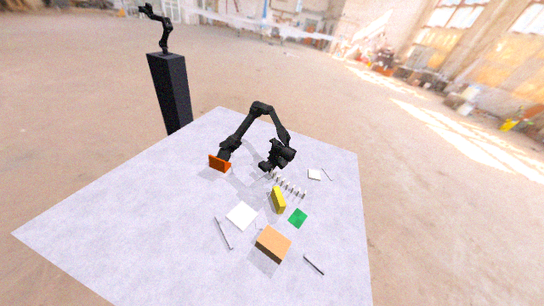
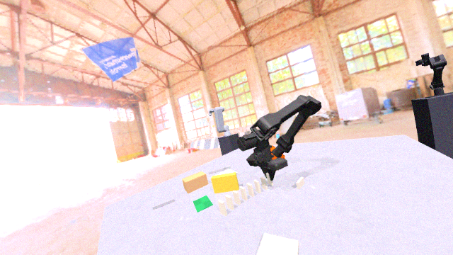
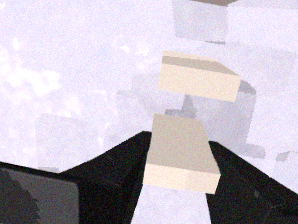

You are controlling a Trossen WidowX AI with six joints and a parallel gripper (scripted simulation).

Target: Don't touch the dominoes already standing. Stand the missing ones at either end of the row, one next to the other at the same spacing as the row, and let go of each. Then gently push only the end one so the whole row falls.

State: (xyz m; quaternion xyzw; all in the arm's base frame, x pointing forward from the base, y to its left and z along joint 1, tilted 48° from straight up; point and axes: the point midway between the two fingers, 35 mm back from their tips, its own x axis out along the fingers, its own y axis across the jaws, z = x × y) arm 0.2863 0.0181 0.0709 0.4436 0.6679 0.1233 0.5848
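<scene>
A row of several cream dominoes (image 1: 292,189) (image 2: 243,193) stands upright and evenly spaced. My gripper (image 2: 270,176) (image 3: 177,145) is shut on a cream domino (image 3: 179,145), held upright at the arm-side end of the row. The row's nearest domino (image 3: 199,79) stands just ahead of it in the wrist view, with a gap between them. Whether the held domino's foot touches the table is hidden. Another loose cream domino (image 2: 300,182) is on the table, apart from the row, right of the gripper in the exterior view.
A yellow block (image 1: 278,201) (image 2: 225,183) and a green square (image 1: 297,218) (image 2: 202,203) are beside the row. A tan block (image 1: 273,242) (image 2: 195,183), white squares (image 1: 242,216) (image 1: 314,174) and thin rods (image 1: 223,233) (image 1: 314,264) lie farther out. An orange block (image 1: 219,163) is by the arm's base.
</scene>
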